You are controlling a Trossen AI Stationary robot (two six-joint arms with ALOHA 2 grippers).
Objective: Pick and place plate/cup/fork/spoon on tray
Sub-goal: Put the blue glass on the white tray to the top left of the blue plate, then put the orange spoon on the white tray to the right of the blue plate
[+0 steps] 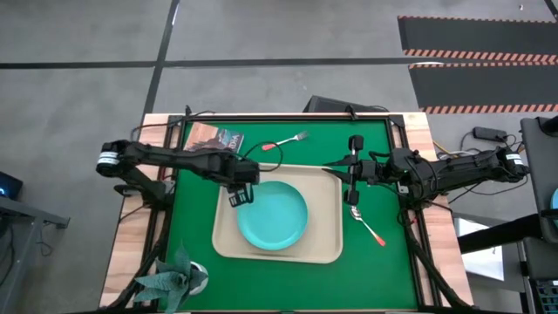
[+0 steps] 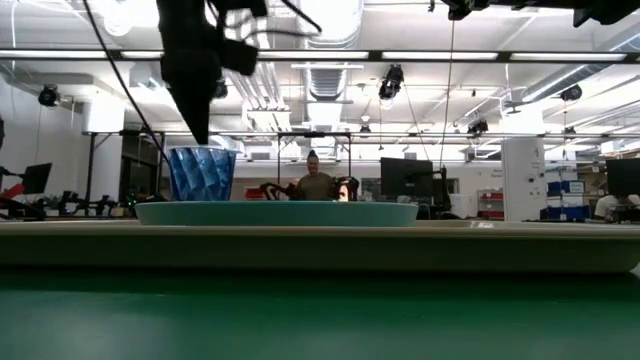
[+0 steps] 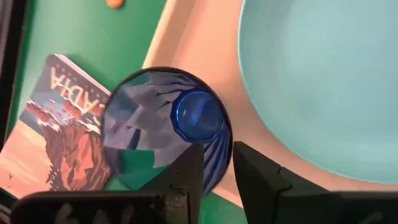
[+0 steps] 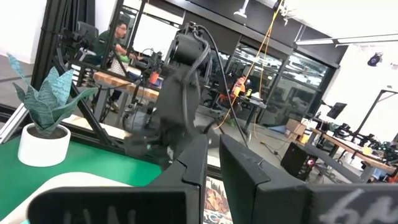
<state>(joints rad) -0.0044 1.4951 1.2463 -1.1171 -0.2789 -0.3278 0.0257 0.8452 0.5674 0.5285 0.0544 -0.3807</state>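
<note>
Left gripper (image 1: 241,194): at the tray's (image 1: 324,251) 9 o'clock rim, jaws a little apart above the cup's rim; not holding it.
Cup (image 3: 166,127): the left wrist and low views show it beside the plate (image 1: 272,215).
Right gripper (image 4: 212,163): jaws nearly closed, empty.
Spoon (image 1: 367,224): at 3 o'clock, off tray.
</note>
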